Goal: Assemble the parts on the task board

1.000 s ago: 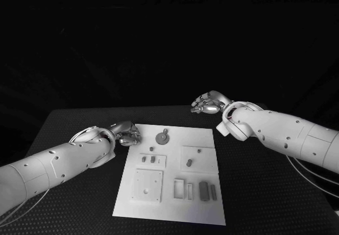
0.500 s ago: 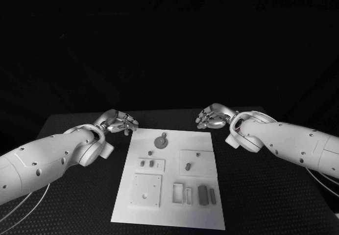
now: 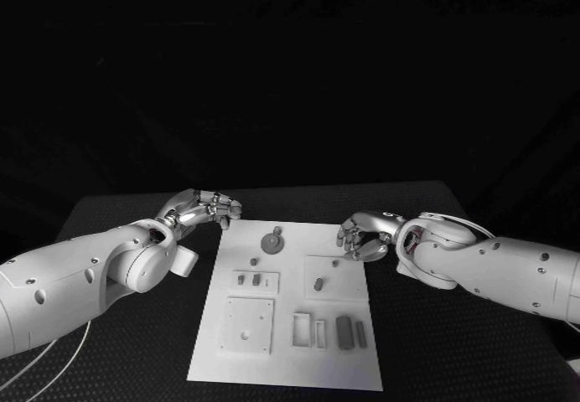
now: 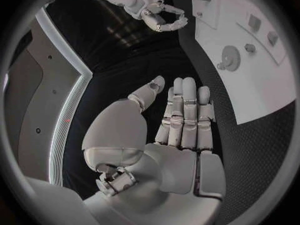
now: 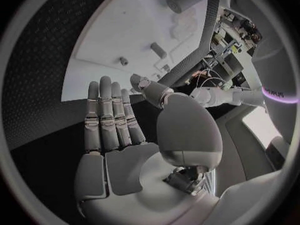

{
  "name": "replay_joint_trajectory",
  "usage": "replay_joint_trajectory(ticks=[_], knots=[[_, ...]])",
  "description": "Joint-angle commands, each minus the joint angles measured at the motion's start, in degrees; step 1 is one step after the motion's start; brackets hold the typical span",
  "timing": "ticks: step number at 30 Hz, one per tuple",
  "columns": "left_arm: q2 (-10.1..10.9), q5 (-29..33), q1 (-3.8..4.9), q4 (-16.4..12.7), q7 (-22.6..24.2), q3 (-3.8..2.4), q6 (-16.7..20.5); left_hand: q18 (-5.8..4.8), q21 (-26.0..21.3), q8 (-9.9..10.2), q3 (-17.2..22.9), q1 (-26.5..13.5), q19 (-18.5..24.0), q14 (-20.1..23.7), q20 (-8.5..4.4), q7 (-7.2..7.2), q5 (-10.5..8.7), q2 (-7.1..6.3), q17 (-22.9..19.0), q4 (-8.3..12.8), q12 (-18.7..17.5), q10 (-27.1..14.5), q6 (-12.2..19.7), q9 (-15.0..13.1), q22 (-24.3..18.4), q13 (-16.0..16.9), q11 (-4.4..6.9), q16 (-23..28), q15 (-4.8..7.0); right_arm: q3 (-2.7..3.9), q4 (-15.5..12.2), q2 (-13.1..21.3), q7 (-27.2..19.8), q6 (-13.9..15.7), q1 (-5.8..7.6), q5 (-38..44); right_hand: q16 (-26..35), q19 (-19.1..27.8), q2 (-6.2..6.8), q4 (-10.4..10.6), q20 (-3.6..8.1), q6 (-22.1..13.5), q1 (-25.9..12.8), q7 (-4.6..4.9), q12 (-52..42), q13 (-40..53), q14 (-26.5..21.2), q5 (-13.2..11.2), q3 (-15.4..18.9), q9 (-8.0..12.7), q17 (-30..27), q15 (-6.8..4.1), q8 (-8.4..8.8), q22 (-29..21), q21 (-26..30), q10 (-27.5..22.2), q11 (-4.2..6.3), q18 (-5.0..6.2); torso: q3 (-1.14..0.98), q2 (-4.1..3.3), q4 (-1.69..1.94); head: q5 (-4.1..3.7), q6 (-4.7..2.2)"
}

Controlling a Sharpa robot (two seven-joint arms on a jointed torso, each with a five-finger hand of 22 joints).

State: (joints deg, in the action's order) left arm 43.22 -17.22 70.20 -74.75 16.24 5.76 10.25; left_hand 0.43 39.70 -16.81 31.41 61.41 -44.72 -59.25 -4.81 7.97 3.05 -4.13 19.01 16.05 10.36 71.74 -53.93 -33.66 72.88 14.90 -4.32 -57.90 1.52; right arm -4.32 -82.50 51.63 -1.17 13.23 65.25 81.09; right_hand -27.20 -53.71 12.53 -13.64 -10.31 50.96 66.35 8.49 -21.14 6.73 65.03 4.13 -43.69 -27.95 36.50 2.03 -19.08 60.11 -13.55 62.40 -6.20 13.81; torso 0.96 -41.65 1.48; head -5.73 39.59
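The white task board [image 3: 238, 356] lies in the middle of the black table. On it are a round toothed part [image 3: 273, 242], two small pieces [image 3: 248, 279] in a square frame, a short peg [image 3: 319, 284] and dark bars [image 3: 347, 330]. My left hand [image 3: 205, 208] hovers off the board's far left corner, fingers straight and together, holding nothing [image 4: 181, 120]. My right hand [image 3: 363, 236] hangs over the board's far right edge, fingers extended and empty [image 5: 115, 115]. The right wrist view shows the board [image 5: 137, 30] beyond the fingertips [image 5: 103, 85], with the peg [image 5: 158, 49] on it.
A raised square plate [image 3: 248, 322] and a slotted frame [image 3: 308, 328] occupy the board's near half. Black table [image 3: 459, 352] surrounds the board on all sides. In the left wrist view the toothed part [image 4: 230, 60] lies on the board [image 4: 262, 90] beside the hand.
My right hand has come from beyond the board's far edge in over its far right edge. My left hand has risen at the board's far left corner.
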Motion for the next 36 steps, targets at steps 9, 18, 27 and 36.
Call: replay_joint_trajectory(ticks=[9, 18, 27, 36], knots=[[-0.05, 4.01, -0.06, -0.78, 2.42, 0.02, -2.27, -0.23, -0.53, 0.38, -0.87, -0.83, 0.07, -0.03, -2.04, 0.06, 0.04, 0.18, -0.06, 0.12, -0.10, -0.56, 0.41, -0.10, -0.12, -0.06, -0.11, 0.51, -0.35, -1.42, -0.04, -1.31, 3.99, 3.77, -1.26, 14.72, -1.95, -6.45, 2.86, 2.06, 2.61, 0.50, 0.22, -0.54, 3.51, 0.95, 5.47, -1.29, -0.30, -0.22, 5.01, -2.00, -0.30, 1.14, -2.95, 1.82, 0.21, 1.19, 0.06, -0.15, 0.12, -0.29, 0.20], [0.11, 4.17, -0.06, -0.78, 2.39, 0.03, -2.39, -0.17, -0.64, 0.53, -1.16, -0.96, -0.06, -0.11, -2.02, 0.14, 0.04, 0.24, -0.04, 0.11, -0.06, -0.69, 0.60, -0.10, -0.15, -0.07, -0.14, 0.63, -0.37, -1.48, 1.68, -3.58, 4.39, 4.58, -2.58, 15.29, -2.06, -7.50, 3.26, 2.72, 3.01, 0.42, 0.44, -0.52, 4.71, 1.09, 6.08, -1.34, -1.12, -0.36, 6.38, -2.07, -0.38, 1.40, -3.23, 1.96, 0.18, 1.19, 0.01, -0.18, 0.17, -0.14, 0.53], [0.11, 4.51, -0.06, -0.76, 2.25, 0.03, -2.44, -0.10, -0.93, 0.93, -1.67, -1.23, -0.18, -0.06, -1.94, 0.42, 0.04, 0.10, -0.02, 0.08, -0.09, -1.19, 1.19, -0.06, -0.21, -0.13, -0.29, 0.99, -0.47, -1.49, 3.06, -5.10, 4.34, 4.84, -2.99, 15.36, -1.88, -7.71, 3.12, 3.54, 3.10, 0.34, 0.32, -0.47, 5.41, 1.25, 6.13, -1.36, -2.08, -0.45, 7.20, -2.10, -0.42, 1.49, -3.13, 2.24, 0.20, 1.19, -0.03, -0.16, 0.12, 0.04, 0.72], [0.17, 4.57, -0.05, -0.76, 1.96, 0.03, -2.85, -0.07, -1.07, 1.09, -1.86, -1.34, -0.20, 0.01, -1.86, 0.54, 0.03, 0.03, -0.02, 0.02, -0.10, -1.45, 1.43, -0.06, -0.23, -0.17, -0.39, 1.19, -0.55, -1.98, 3.64, -5.96, 4.87, 3.93, -3.85, 16.66, -2.55, -8.90, 1.07, 3.57, 3.59, 1.76, 0.70, -0.51, 5.52, 1.81, 7.27, -1.36, -3.26, -0.84, 8.52, -2.60, -1.23, 2.04, -3.73, 3.81, 0.71, 1.19, -0.02, -0.16, 0.11, 0.05, 0.93]])
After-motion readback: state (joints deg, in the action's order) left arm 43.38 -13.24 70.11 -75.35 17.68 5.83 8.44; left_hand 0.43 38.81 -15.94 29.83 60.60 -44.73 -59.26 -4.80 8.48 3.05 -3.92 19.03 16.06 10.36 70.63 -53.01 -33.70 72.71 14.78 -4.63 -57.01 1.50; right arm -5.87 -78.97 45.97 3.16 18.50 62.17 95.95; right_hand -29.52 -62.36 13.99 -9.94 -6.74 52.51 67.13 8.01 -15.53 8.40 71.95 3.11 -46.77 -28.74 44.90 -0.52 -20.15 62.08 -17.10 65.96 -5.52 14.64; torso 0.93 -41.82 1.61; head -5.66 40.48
